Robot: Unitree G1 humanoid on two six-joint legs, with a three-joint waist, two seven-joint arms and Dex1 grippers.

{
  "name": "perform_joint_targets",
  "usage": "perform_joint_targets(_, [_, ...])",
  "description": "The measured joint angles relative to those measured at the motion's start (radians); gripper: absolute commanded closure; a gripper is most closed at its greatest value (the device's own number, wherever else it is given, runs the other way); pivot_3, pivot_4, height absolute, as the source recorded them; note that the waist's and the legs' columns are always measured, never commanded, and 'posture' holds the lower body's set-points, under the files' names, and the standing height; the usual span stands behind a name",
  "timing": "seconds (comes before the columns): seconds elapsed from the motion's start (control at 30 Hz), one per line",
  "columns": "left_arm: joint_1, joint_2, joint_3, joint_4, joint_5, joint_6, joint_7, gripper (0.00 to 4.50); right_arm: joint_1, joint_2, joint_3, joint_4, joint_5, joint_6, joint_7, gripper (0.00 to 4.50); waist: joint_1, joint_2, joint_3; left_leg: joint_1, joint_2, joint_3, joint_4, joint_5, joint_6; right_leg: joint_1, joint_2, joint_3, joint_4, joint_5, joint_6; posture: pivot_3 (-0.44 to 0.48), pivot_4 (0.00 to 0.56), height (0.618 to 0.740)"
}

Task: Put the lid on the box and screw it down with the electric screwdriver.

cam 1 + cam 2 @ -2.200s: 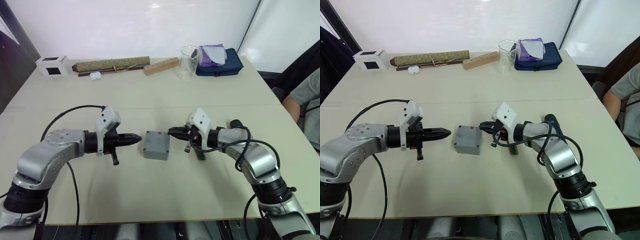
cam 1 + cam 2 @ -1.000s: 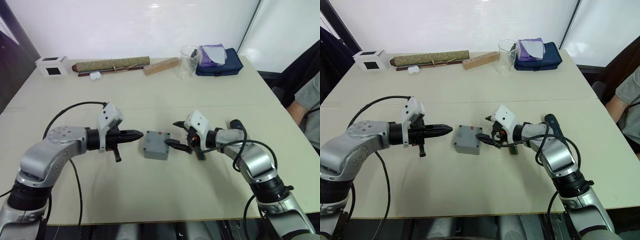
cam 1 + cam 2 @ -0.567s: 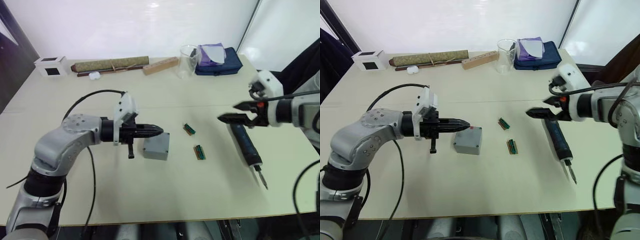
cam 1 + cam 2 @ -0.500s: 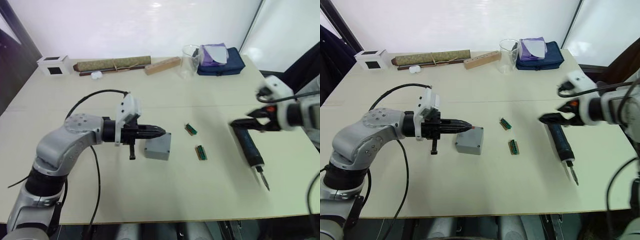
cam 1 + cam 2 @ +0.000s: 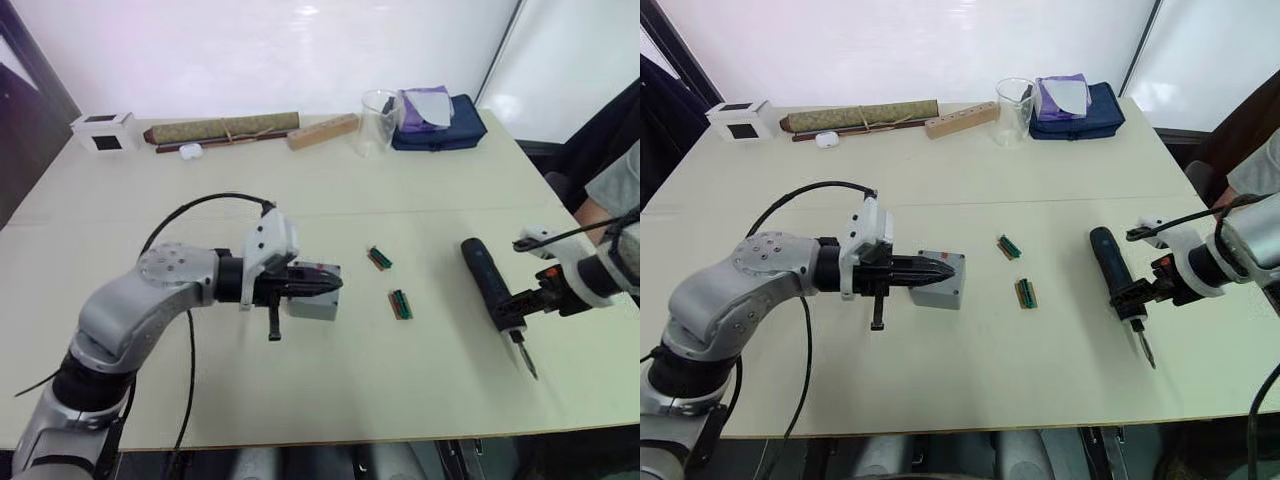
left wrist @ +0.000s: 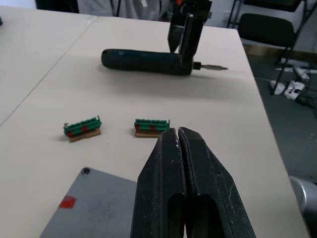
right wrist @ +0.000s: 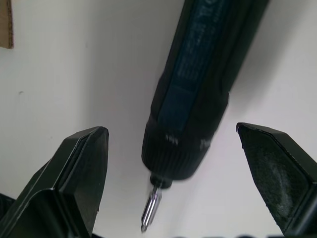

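The grey box (image 5: 312,307) stands at the table's middle with the lid (image 6: 94,213) on top, its red mark facing up. My left gripper (image 5: 335,285) is shut and hovers above the lid, its tips (image 6: 177,131) over the lid's right edge. The electric screwdriver (image 5: 488,282) lies flat on the table to the right, its bit pointing toward the near edge. My right gripper (image 5: 1132,290) is open and low over the tool's bit end. Its two fingers (image 7: 79,168) stand on either side of the black collar (image 7: 185,153), apart from it.
Two small green bit holders (image 5: 378,259) (image 5: 400,304) lie between box and screwdriver. Along the far edge are a white cube (image 5: 103,131), a rolled mat (image 5: 222,130), a wooden block (image 5: 322,131), a glass beaker (image 5: 378,122) and a blue pouch (image 5: 440,120). A person's arm (image 5: 615,185) shows at the right.
My right gripper left the box, swung right and came down open around the screwdriver's bit end. My left gripper, still shut, rose a little and moved right to above the lid.
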Motion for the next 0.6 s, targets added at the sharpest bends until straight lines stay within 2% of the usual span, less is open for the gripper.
perform_joint_targets(0.2, [0.028, 0.059, 0.055, -0.035, -0.032, 0.034, 0.031, 4.5, -0.059, 0.075, 0.097, 0.119, -0.104, -0.072, 0.059, 0.06, -0.002, -0.002, 0.0, 0.0, 0.0, 0.0, 0.0, 0.0, 0.0, 0.001, 0.0, 0.0, 0.0, 0.0, 0.0, 0.0, 0.15, 0.74])
perform_joint_targets(0.3, [0.033, 0.071, 0.071, -0.043, -0.043, 0.047, 0.037, 4.5, -0.074, 0.088, 0.117, 0.15, -0.133, -0.087, 0.086, 0.52, -0.001, -0.004, -0.002, 0.001, 0.0, -0.001, 0.001, 0.0, 0.0, 0.002, 0.0, -0.001, 0.0, 0.0, 0.0, 0.0, 0.15, 0.74])
perform_joint_targets(0.33, [0.04, 0.079, 0.082, -0.049, -0.052, 0.049, 0.036, 4.5, -0.079, 0.095, 0.123, 0.161, -0.141, -0.091, 0.092, 0.81, -0.001, -0.005, -0.002, 0.001, 0.0, -0.001, 0.001, 0.0, 0.0, 0.002, 0.0, -0.001, 0.0, 0.0, 0.0, 0.0, 0.15, 0.74])
perform_joint_targets(0.37, [0.083, 0.135, 0.107, -0.085, -0.091, 0.065, 0.008, 4.5, -0.085, 0.114, 0.131, 0.175, -0.162, -0.093, 0.097, 0.95, -0.007, -0.008, -0.003, 0.001, 0.001, -0.001, 0.001, 0.0, 0.0, 0.002, 0.001, -0.001, 0.0, 0.0, 0.0, 0.0, 0.15, 0.74])
perform_joint_targets(0.5, [0.111, 0.162, 0.121, -0.116, -0.151, 0.072, -0.05, 4.5, -0.064, 0.117, 0.132, 0.171, -0.193, -0.097, 0.105, 2.32, 0.002, -0.013, -0.005, 0.001, 0.001, -0.002, 0.001, 0.0, 0.0, 0.003, 0.001, -0.002, 0.0, 0.0, -0.001, 0.0, 0.15, 0.74])
perform_joint_targets(0.6, [0.11, 0.162, 0.116, -0.11, -0.155, 0.061, -0.065, 4.5, -0.056, 0.123, 0.126, 0.166, -0.208, -0.1, 0.108, 2.37, 0.002, -0.016, -0.007, 0.002, 0.001, -0.002, 0.001, 0.0, 0.0, 0.004, 0.001, -0.002, 0.0, 0.0, -0.001, 0.0, 0.15, 0.74])
